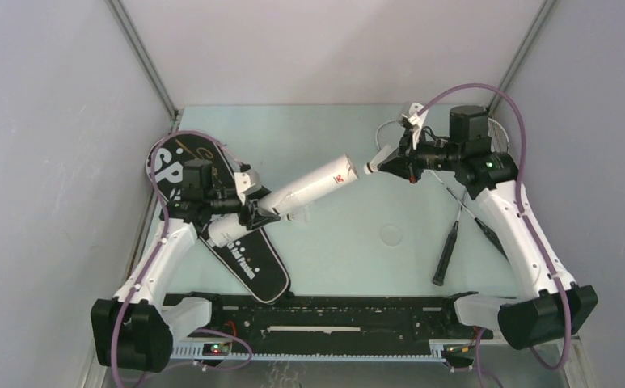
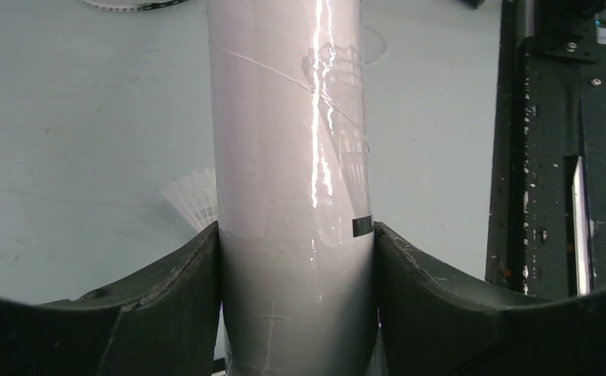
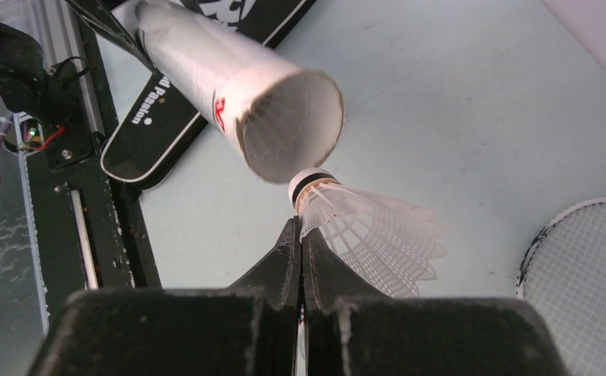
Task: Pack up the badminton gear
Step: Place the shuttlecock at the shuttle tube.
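Observation:
My left gripper (image 1: 256, 214) is shut on the long white tube (image 1: 293, 196) and holds it tilted above the table, open end toward the right arm. The same grip shows in the left wrist view, the gripper (image 2: 295, 258) on the tube (image 2: 288, 157). My right gripper (image 1: 382, 166) is shut on a white shuttlecock (image 3: 370, 231); its cork sits just below the tube's open mouth (image 3: 288, 125). Another shuttlecock (image 2: 194, 200) lies on the table under the tube. The black bag (image 1: 260, 271) lies at the left. Two racquets (image 1: 446, 250) lie under the right arm.
A black rail (image 1: 325, 311) runs along the near edge between the arm bases. Grey walls close in the table on the left, right and back. A racquet head (image 3: 586, 274) lies at the right of the right wrist view.

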You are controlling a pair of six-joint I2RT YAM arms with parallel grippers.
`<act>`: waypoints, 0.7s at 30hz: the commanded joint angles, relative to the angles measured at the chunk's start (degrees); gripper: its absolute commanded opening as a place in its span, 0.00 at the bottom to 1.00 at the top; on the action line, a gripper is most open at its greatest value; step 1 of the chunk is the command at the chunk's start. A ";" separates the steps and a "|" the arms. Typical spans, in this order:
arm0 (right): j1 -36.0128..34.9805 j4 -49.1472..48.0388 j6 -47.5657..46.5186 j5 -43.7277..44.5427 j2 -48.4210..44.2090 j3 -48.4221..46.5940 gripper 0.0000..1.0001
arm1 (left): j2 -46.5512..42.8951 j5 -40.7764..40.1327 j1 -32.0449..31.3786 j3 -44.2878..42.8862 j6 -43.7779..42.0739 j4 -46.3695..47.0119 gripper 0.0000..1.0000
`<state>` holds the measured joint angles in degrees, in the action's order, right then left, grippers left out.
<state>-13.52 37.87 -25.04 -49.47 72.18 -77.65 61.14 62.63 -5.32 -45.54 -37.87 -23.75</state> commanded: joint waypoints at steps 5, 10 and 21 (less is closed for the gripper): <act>-0.30 -1.28 2.47 -3.09 -4.94 0.14 0.00 | 1.44 4.69 -3.38 -3.56 -7.56 -4.01 0.40; -1.68 -1.19 2.13 -3.82 -4.81 1.50 0.00 | 1.45 4.76 -4.17 -3.59 -7.75 -4.18 0.40; -1.88 -2.11 2.87 -7.03 -4.68 4.47 0.00 | 1.72 6.63 -4.21 -4.02 -7.25 -4.21 0.40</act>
<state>-15.09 37.43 -23.64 -53.10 68.01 -73.41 63.02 65.10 -9.15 -45.54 -44.05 -28.77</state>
